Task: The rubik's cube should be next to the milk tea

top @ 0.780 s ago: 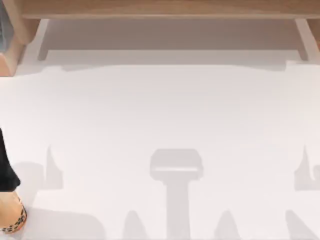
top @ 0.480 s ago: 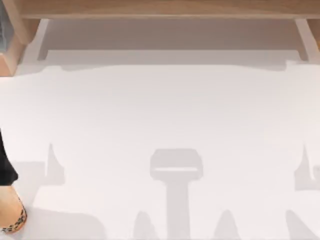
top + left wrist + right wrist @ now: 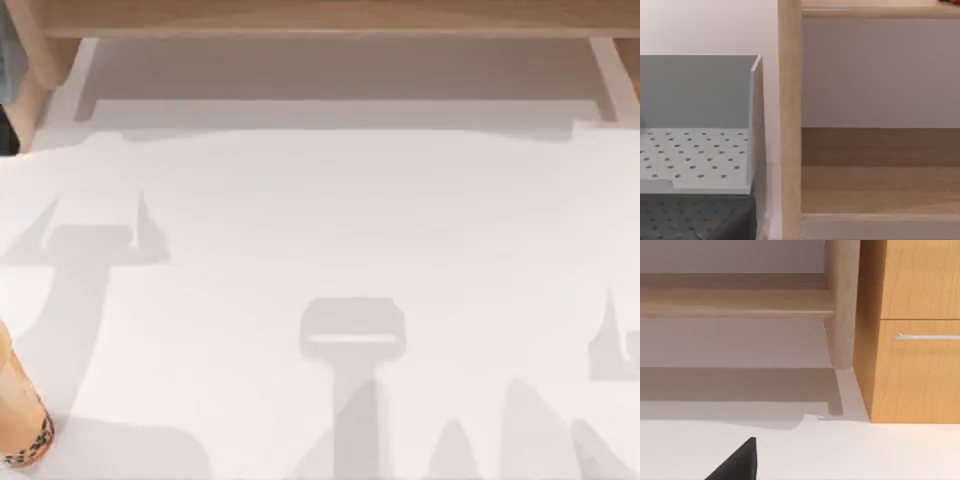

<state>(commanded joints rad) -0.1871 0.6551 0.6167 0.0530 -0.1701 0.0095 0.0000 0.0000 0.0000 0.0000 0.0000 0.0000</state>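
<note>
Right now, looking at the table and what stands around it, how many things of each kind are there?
Tall see-through cup of tan-orange milk tea: 1
Grey perforated bin: 1
Light wooden shelf unit: 1
Orange-brown wooden cabinet with silver handle: 1
Total: 4

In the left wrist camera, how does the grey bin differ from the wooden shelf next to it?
The grey bin is flat grey; the wooden shelf is light grained wood. The bin's floor is dotted with holes; the shelf's boards are plain. The bin is walled, open on top; the shelf is open-fronted beside an upright post. Both are straight-edged and stand side by side.
</note>
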